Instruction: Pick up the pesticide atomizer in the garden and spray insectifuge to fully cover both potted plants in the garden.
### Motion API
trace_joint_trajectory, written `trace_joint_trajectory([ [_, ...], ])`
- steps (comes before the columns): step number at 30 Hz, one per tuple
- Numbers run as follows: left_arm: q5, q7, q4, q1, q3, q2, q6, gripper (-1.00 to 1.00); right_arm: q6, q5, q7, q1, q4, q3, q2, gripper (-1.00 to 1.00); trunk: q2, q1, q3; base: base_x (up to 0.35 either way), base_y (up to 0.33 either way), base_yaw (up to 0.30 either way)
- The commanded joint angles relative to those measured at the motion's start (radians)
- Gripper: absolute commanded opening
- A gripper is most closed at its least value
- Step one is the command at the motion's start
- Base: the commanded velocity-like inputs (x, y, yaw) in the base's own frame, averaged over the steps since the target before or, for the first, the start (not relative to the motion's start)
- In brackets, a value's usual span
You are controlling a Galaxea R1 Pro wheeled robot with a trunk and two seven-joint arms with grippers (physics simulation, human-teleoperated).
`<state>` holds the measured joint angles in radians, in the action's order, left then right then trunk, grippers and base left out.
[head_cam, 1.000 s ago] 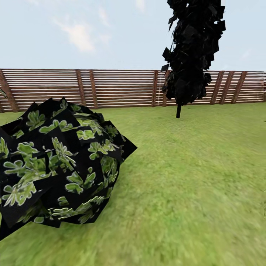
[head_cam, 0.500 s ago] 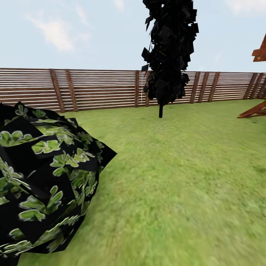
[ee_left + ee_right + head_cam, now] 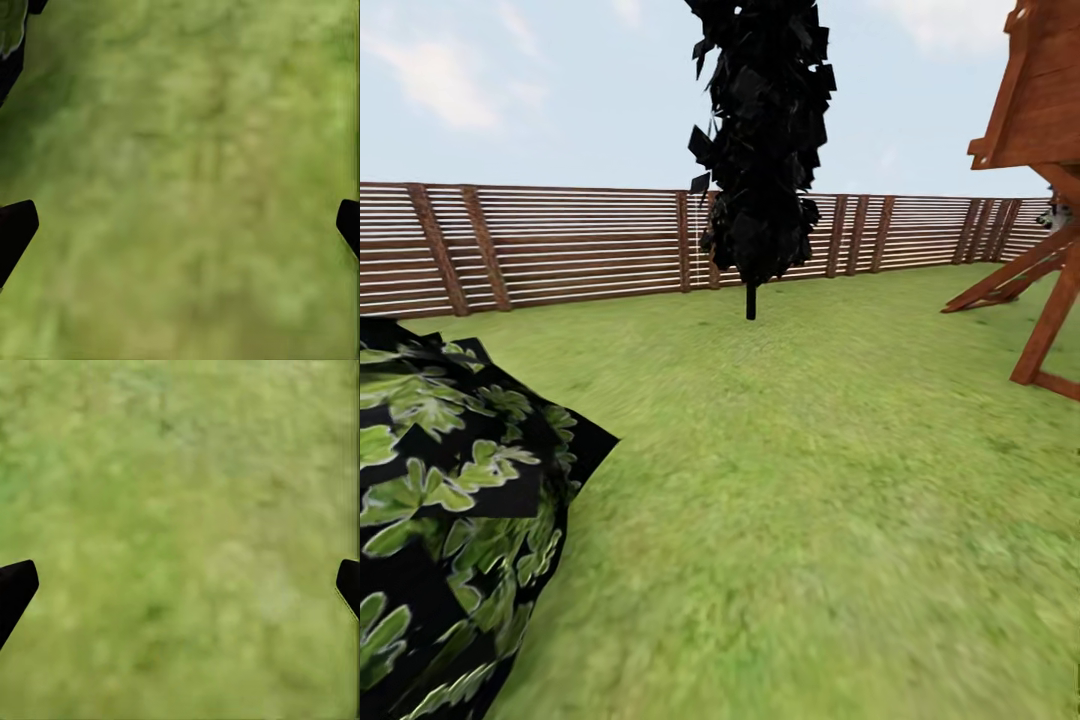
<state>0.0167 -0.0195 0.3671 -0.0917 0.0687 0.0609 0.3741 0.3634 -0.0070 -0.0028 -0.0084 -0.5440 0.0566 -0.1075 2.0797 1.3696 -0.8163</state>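
1. Our left hand (image 3: 180, 225) hangs over the lawn (image 3: 810, 500) with its fingers spread wide and nothing between them.
2. Our right hand (image 3: 180, 585) is likewise spread wide and bare over grass.
3. We see a dark, green-leaved bush (image 3: 450, 520) close at the head view's left.
4. A black tree (image 3: 758, 150) stands before the brown slatted fence (image 3: 560, 240).
5. A wooden play structure (image 3: 1040, 180) rises at the right.

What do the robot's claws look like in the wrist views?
Little of either shows. The left claw appears as two plain black fingertips, tapered to blunt points, at opposite edges over blurred lawn. The right claw looks the same. No cables or markings are visible.
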Motion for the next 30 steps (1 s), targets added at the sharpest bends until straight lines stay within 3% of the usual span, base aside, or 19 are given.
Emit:
trace_joint_trajectory([
  [1, 0.002, -0.002, 0.0, 0.0, 0.001, 0.0, 0.003, 1.0, 0.003, -0.001, 0.0, -0.001, 0.001, 0.0, 0.0, 1.0, 0.0, 0.0, -0.001, 0.334, -0.015, -0.16],
  [30, 0.002, -0.002, -0.002, 0.0, 0.001, 0.001, 0.003, 1.0, 0.003, 0.006, 0.0, -0.001, 0.002, -0.004, 0.001, 1.0, 0.0, 0.0, -0.001, 0.336, -0.001, -0.01],
])
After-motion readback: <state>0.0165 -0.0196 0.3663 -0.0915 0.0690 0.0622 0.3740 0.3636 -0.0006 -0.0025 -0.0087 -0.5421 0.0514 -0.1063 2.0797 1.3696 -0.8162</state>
